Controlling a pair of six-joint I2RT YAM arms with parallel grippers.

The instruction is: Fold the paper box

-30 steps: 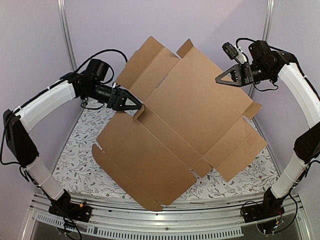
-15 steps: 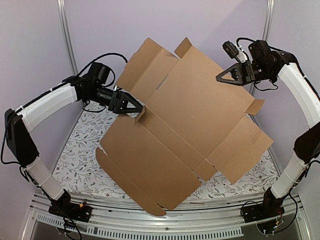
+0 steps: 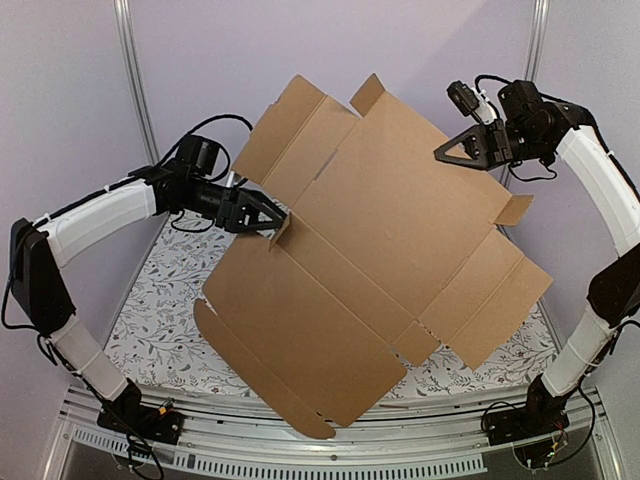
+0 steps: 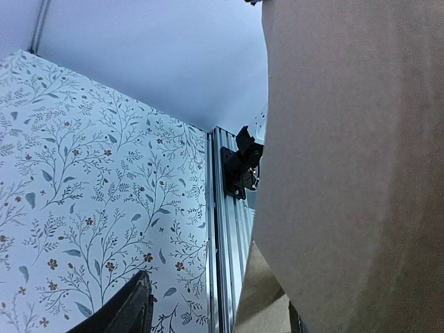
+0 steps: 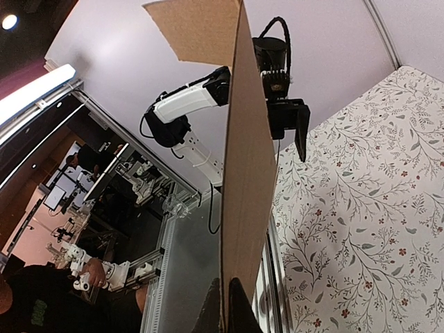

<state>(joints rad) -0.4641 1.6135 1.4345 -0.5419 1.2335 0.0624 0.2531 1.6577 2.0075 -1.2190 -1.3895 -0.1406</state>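
The paper box (image 3: 380, 240) is an unfolded brown cardboard sheet with flaps and tabs, held tilted in the air above the table. My right gripper (image 3: 442, 155) is shut on its upper right edge; in the right wrist view the fingertips (image 5: 225, 305) pinch the sheet (image 5: 246, 173) edge-on. My left gripper (image 3: 278, 215) is at the small tab on the sheet's left side. In the left wrist view its jaws (image 4: 213, 312) stand apart, with cardboard (image 4: 347, 139) beside the right finger and covering most of it. The left finger (image 4: 132, 309) is clear of the sheet.
A floral-patterned mat (image 3: 170, 290) covers the table under the sheet. An aluminium rail (image 3: 300, 450) runs along the near edge by the arm bases. Upright frame posts (image 3: 135, 80) stand at the back corners. The sheet's lowest corner hangs near the front rail.
The sheet has swung slightly down and to the right, its lower corner dropping towards the front rail. My left gripper has moved a little down with it. The right gripper has barely moved.
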